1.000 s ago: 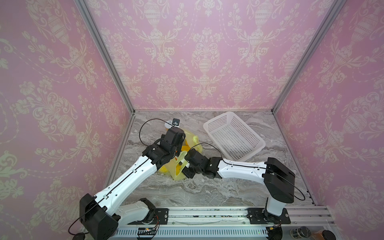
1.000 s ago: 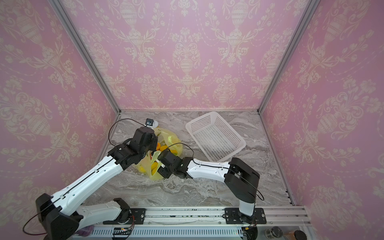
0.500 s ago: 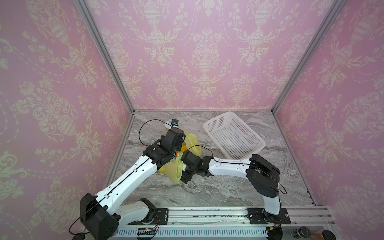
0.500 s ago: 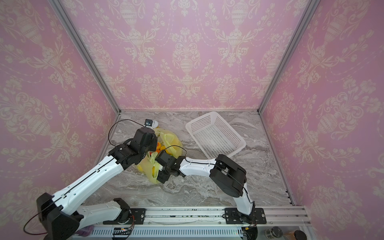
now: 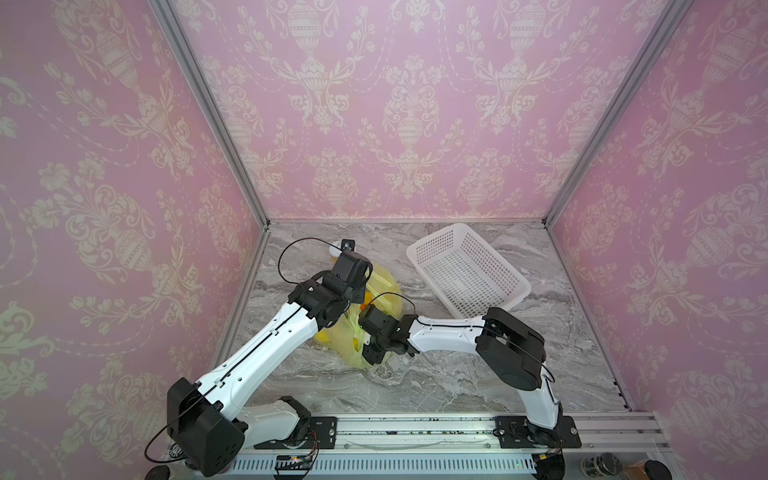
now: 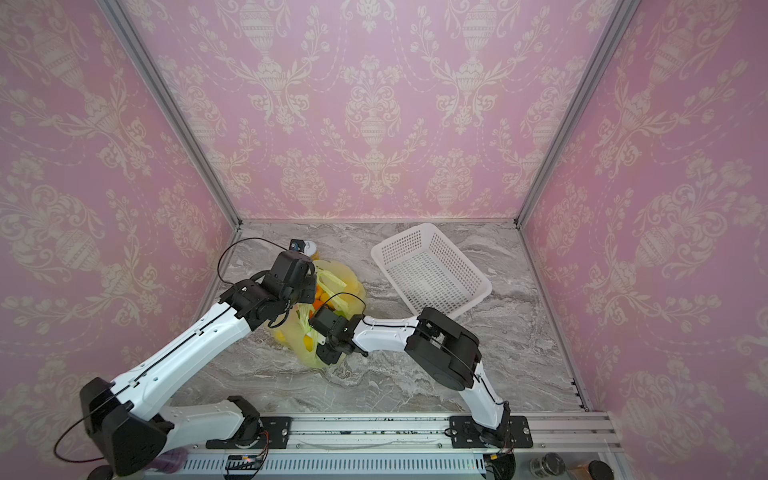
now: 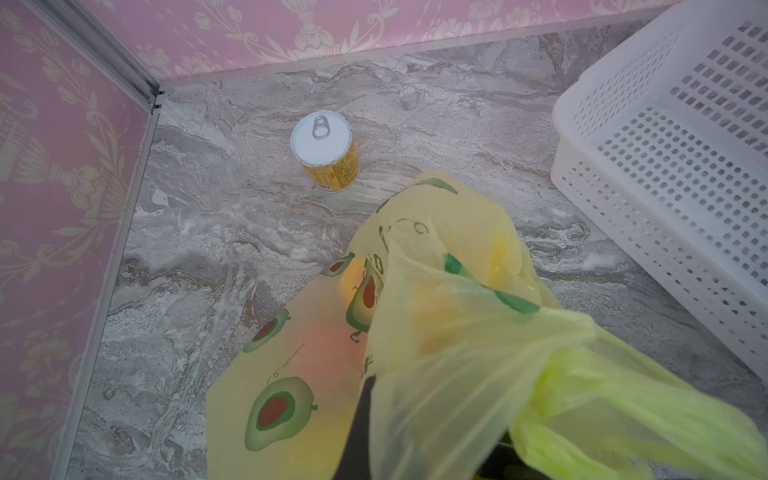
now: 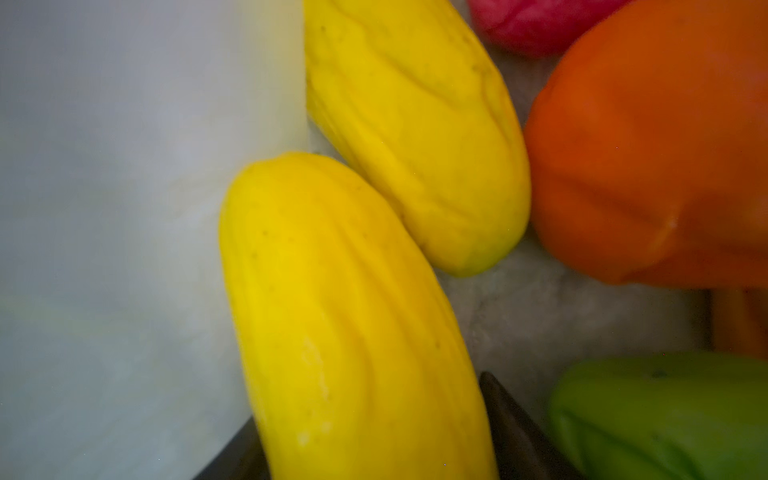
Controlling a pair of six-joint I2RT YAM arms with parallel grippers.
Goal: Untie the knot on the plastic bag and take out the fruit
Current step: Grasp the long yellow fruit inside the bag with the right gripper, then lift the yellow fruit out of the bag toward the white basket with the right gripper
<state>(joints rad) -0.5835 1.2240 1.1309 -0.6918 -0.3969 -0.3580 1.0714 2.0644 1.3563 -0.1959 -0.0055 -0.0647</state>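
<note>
The plastic bag [image 5: 384,286] [image 6: 347,286] lies on the marble floor, thin yellow-green film with avocado prints [image 7: 274,411]. My left gripper [image 5: 359,289] [image 7: 428,449] is shut on its film, which drapes over one dark finger [image 7: 361,415]. Bunched bright handle strips [image 7: 582,403] hang beside it; I cannot tell whether the knot is still tied. My right gripper [image 5: 365,338] [image 8: 374,424] reaches inside the bag, its fingers open on both sides of an elongated yellow fruit [image 8: 345,311]. Around it lie another yellow fruit [image 8: 415,137], an orange one [image 8: 656,158], a green one [image 8: 665,415] and a pink-red one [image 8: 536,20].
A white perforated basket [image 5: 465,270] [image 7: 665,145] stands to the right of the bag, toward the back. A gold can with a white pull-tab lid [image 7: 326,153] [image 6: 309,249] stands behind the bag near the back left corner. Pink walls close three sides.
My right gripper has pushed deeper into the bag and its elbow has swung. The left arm has sunk a little with the bag.
</note>
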